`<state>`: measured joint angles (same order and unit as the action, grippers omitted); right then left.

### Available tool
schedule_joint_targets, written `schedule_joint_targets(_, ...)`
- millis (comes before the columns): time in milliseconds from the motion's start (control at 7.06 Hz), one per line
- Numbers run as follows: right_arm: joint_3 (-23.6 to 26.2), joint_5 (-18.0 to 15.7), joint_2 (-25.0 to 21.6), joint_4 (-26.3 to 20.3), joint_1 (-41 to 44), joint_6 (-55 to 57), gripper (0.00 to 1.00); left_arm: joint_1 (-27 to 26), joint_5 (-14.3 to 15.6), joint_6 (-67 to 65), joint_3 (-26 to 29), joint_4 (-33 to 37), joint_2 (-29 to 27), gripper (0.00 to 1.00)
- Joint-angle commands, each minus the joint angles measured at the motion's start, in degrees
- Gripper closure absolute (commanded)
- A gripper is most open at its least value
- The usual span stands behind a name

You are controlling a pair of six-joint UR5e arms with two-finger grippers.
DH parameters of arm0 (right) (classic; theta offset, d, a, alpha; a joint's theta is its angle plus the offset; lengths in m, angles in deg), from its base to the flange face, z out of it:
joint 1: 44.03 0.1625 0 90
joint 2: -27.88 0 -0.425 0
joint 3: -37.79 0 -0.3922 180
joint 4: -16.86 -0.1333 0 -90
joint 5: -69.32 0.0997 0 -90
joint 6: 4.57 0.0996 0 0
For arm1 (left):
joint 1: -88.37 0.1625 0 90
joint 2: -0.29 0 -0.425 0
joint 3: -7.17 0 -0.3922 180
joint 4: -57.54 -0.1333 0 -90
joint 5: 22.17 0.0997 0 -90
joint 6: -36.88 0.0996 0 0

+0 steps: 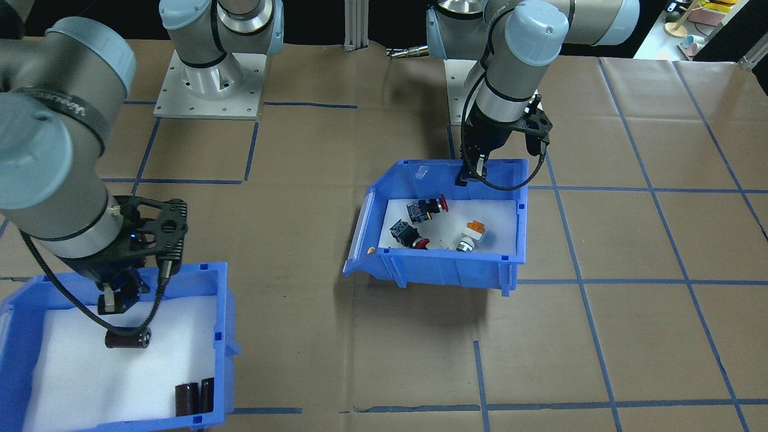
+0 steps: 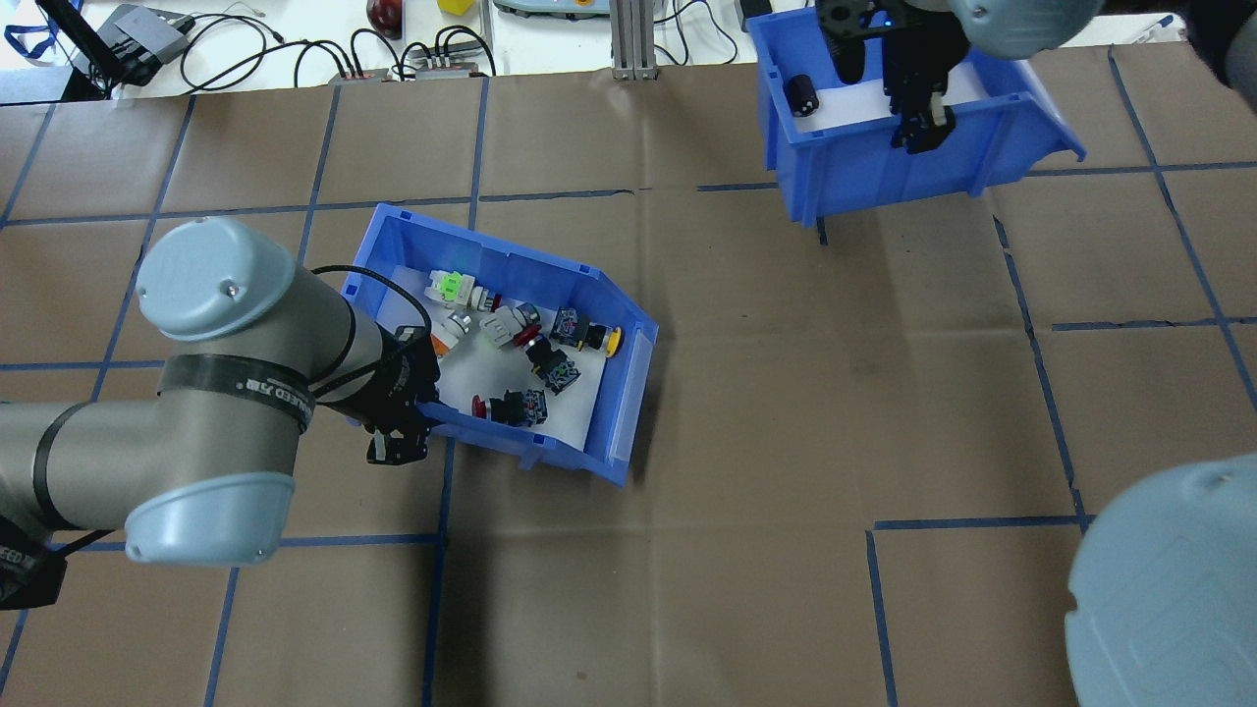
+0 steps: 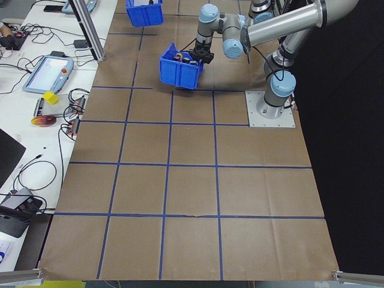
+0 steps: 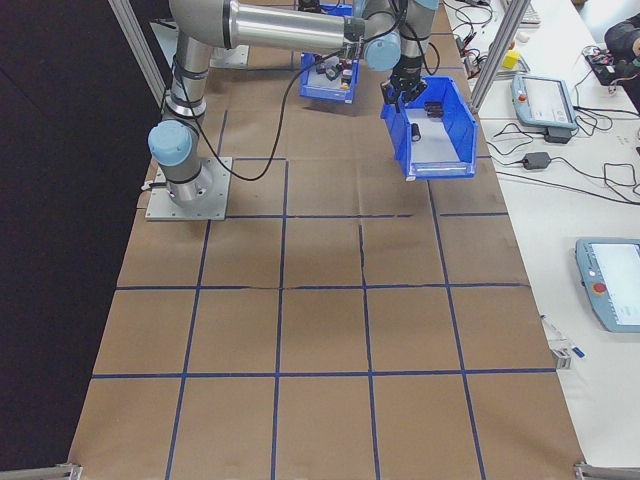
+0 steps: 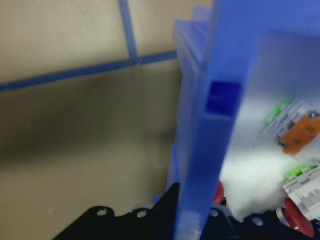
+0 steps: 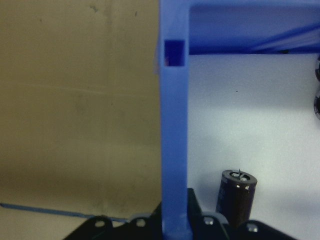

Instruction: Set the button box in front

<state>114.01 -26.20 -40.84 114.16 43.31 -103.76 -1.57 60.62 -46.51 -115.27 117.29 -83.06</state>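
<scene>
We note the left gripper (image 2: 398,447) clamped on the near long side wall of the button box (image 2: 511,339); the left wrist view shows that wall standing between the jaws, so we read it as closed on the box. The box sits left of table centre in the overhead view, seemingly tipped or lifted, since it casts a shadow on the paper (image 2: 746,412). Its long axis runs obliquely across the table, from the end near the gripper out to the sloped cut-out end, which points away from the left arm toward the robot's right and slightly back toward the robot. The switches (image 2: 511,339) lie scattered on the white liner. Left arm is the nearer one by far. Further right, the right gripper (image 2: 918,133) pinches the wall of the second bin (image 2: 884,177), well apart from the button box; a dark cylinder (image 6: 236,197) lies just inside that wall. We judge the coming move to be a carry to the front.
</scene>
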Motion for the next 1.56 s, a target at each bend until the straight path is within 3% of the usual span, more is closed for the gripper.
schedule_joint_targets(0, 8.0, 3.0, -6.1, 1.0, -6.5, -5.4, 0.95, 1.6, -5.1, -0.2, 9.8, 0.4, -9.0, 1.0)
schedule_joint_targets(850, 26.0, 4.8, -18.9, 6.5, -14.8, -16.5, 0.95, -1.7, -26.0, -11.8, 23.9, -0.4, -25.9, 1.0)
schedule_joint_targets(992, 26.4, 4.6, -20.4, 6.4, -14.7, -16.3, 0.94, -2.3, -28.5, -15.0, 26.4, -0.4, -27.4, 1.0)
schedule_joint_targets(1134, 26.7, 5.1, -20.6, 6.5, -14.7, -16.2, 0.94, -2.6, -28.7, -15.3, 27.1, -0.5, -28.1, 1.0)
schedule_joint_targets(1417, 27.4, 5.1, -20.6, 6.5, -14.7, -16.4, 0.94, -4.8, -30.2, -16.6, 27.1, -10.5, -32.5, 1.0)
